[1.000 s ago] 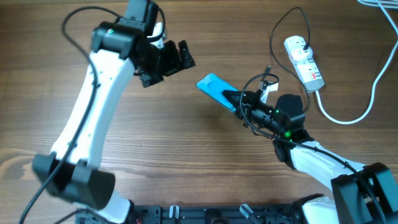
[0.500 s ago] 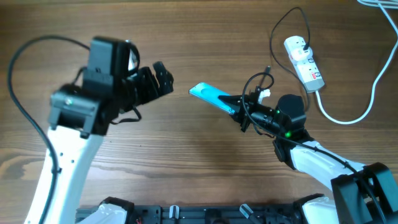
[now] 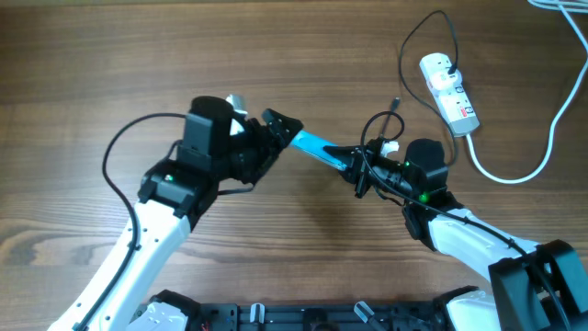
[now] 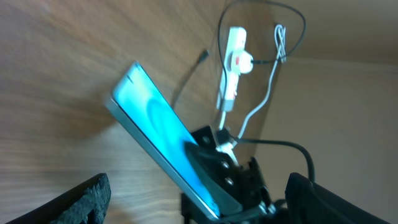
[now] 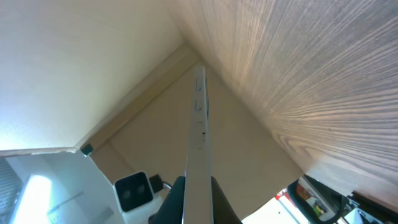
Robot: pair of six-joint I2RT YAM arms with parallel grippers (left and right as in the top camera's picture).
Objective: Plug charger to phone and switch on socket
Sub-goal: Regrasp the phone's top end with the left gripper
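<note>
Wood-grain tabletop, matte. Right gripper [image 3: 356, 163] was clamped on one end of the phone [image 3: 317, 145], holding it tilted off the table. Left gripper [image 3: 276, 138] was spread wide around the free end. Risk: slim, glossy glass slab could pivot or slip in that single pinch if a left finger bumped it. Charger [image 3: 397, 102] was thin limp black cable, tip loose on the table near the socket [image 3: 450, 89], a hard white plastic strip.

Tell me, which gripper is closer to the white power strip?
Right. The right gripper, clamped on the phone, is mid-table, short of the power strip; the left gripper is farther away, at the phone's other end.
</note>
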